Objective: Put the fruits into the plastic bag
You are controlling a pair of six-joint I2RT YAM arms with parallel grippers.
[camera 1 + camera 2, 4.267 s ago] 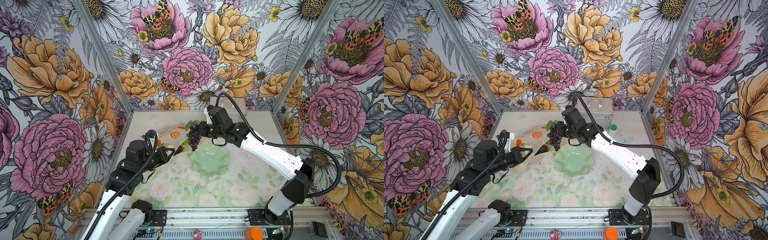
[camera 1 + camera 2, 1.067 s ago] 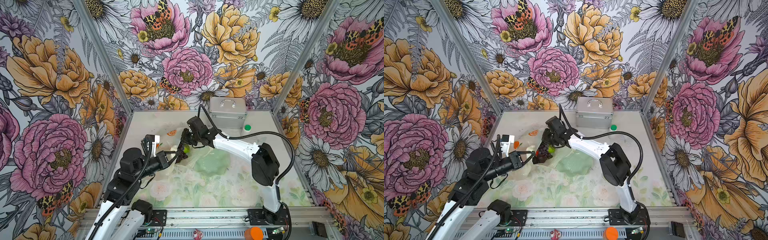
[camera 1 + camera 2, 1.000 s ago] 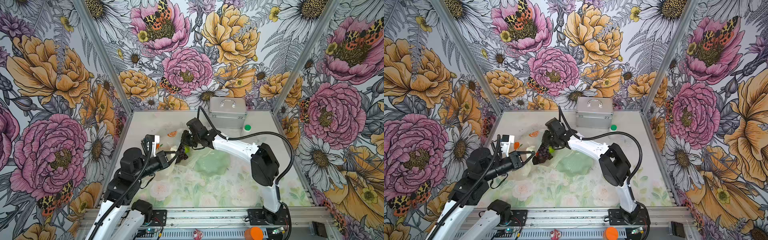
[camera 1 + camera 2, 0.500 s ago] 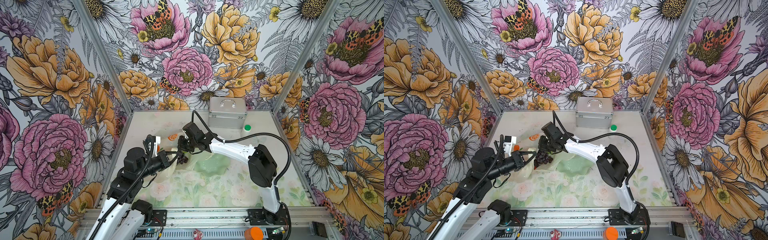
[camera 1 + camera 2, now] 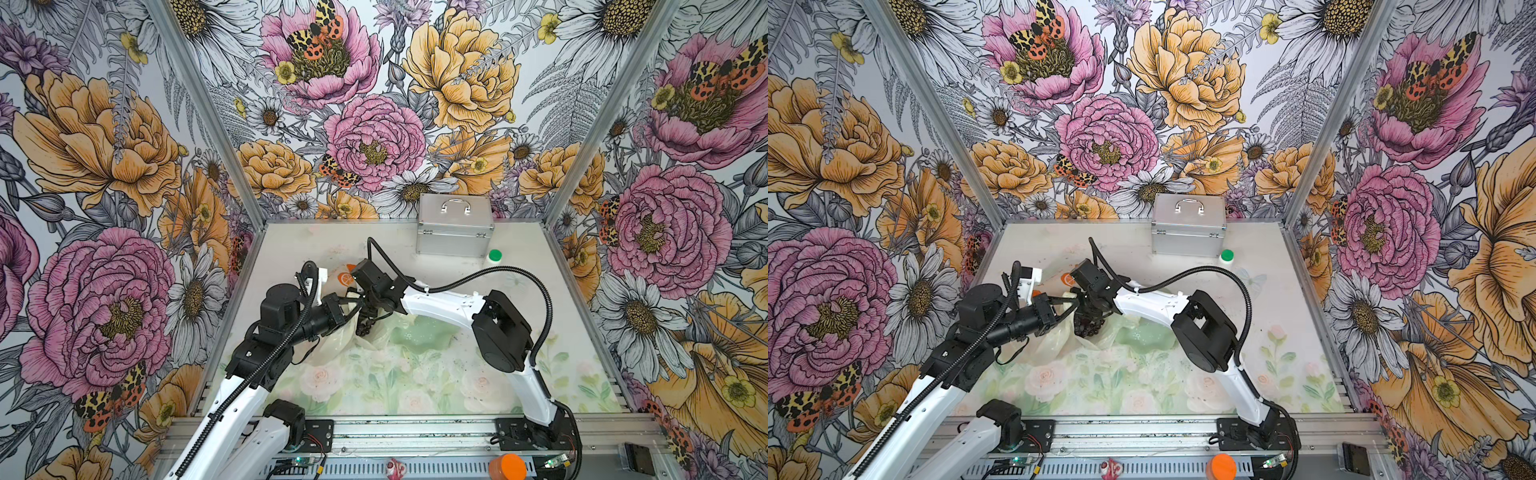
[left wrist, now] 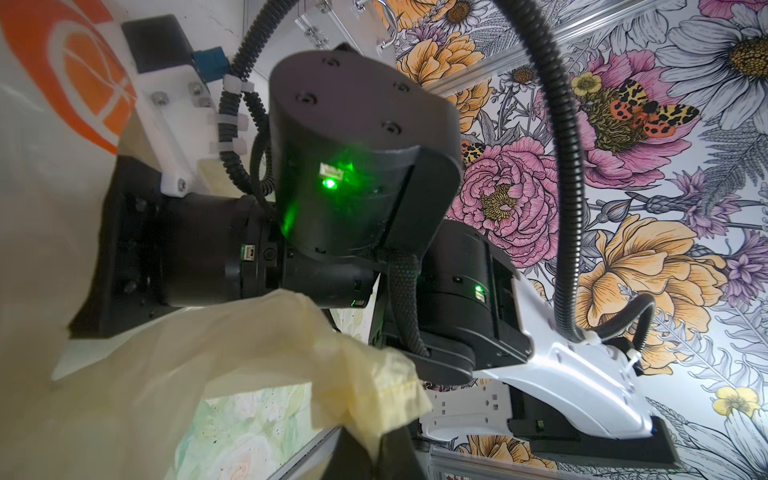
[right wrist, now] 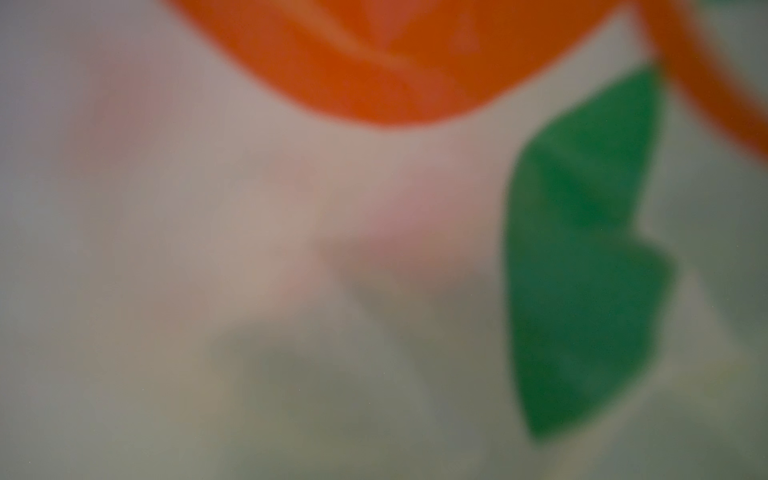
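Grape bunch [image 5: 1086, 326]: hanging dark in the bag's mouth, left of centre.
Plastic bag [image 5: 1050, 340]: held up by its rim, just beside the pale green dish [image 5: 419, 334].
Right gripper [image 5: 1091, 308]: dipped into the opening, seemingly clamped on the grapes' stem; fingers hard to make out.
Left gripper [image 5: 1066, 303]: clenched on the bag's gathered rim, lifting it.
Silver case [image 5: 455, 230]: back wall, well apart.

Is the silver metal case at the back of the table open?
No, the silver metal case stands shut, its lid flush on the body.
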